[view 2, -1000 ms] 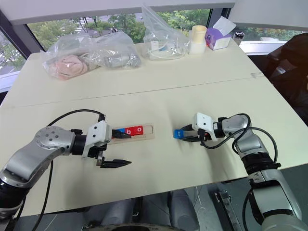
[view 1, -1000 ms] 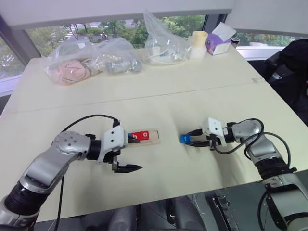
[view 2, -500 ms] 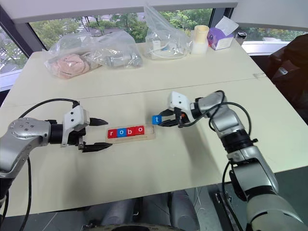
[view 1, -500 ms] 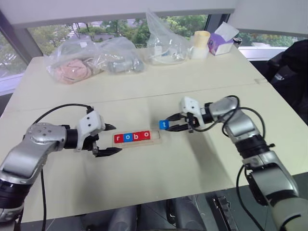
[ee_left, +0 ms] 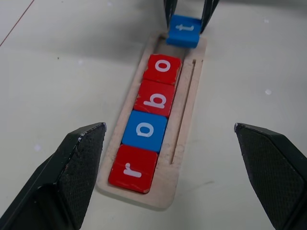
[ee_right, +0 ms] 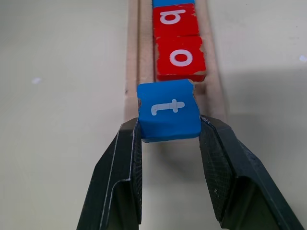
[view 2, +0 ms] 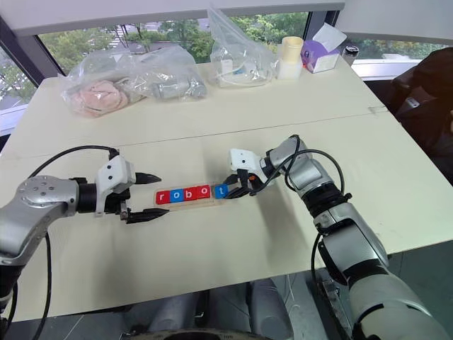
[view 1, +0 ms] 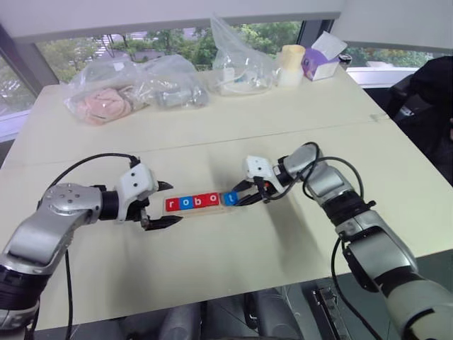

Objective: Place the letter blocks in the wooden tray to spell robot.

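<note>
The wooden tray (ee_left: 186,120) lies on the table between my two grippers. In it sit four letter blocks in a row: red r (ee_left: 133,168), blue o (ee_left: 144,131), red b (ee_left: 157,98), red o (ee_left: 163,68). My right gripper (ee_right: 170,127) is shut on the blue t block (ee_right: 169,115), which hangs slightly tilted over the tray's right end, just past the red o. My left gripper (view 1: 172,203) stands open at the tray's left end, a finger on either side of it, with nothing held.
Clear plastic bags (view 1: 134,88) with soft things lie along the table's far edge, with another bag (view 1: 241,60), a pale cup (view 1: 291,64) and a purple tissue box (view 1: 322,64) to the right. Bare tabletop surrounds the tray.
My right gripper has carried the t block leftward to the tray's right end. My left gripper has drawn back left off the tray, uncovering the r and o.
</note>
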